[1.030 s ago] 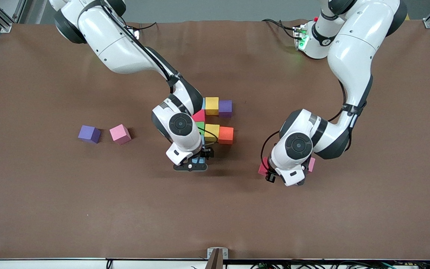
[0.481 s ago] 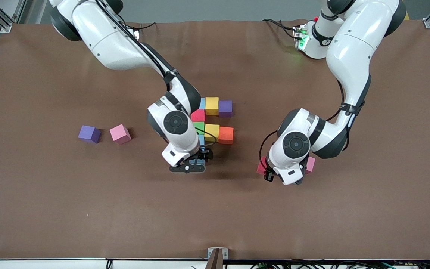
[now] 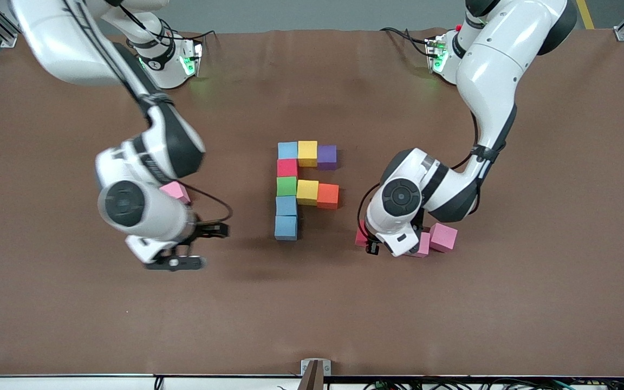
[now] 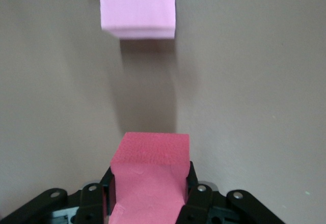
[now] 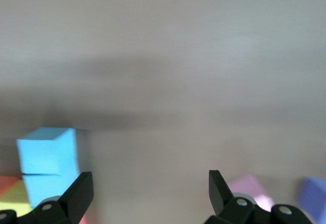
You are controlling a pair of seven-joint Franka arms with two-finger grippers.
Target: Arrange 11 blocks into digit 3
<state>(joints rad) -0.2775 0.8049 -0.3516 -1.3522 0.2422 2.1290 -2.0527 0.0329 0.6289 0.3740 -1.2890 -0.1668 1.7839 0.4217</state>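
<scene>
Left pincer [image 4: 148, 203] grips a red block [image 4: 149, 180], its lower half cut off.

1. Blocks, e.g. the blue block [image 3: 285, 227]: I read them as matte foam.
2. Red block [image 4: 150, 175] in my left gripper [image 4: 148, 196]: finely grained, slightly rough face.
3. Table [image 3: 453, 325]: brown covering, smooth, faint sheen.
4. Arm shells [image 3: 493, 65]: glossy white plastic with black joints.
5. Right gripper [image 5: 147, 191] fingers [image 5: 79, 193]: black, dull plastic look.
</scene>
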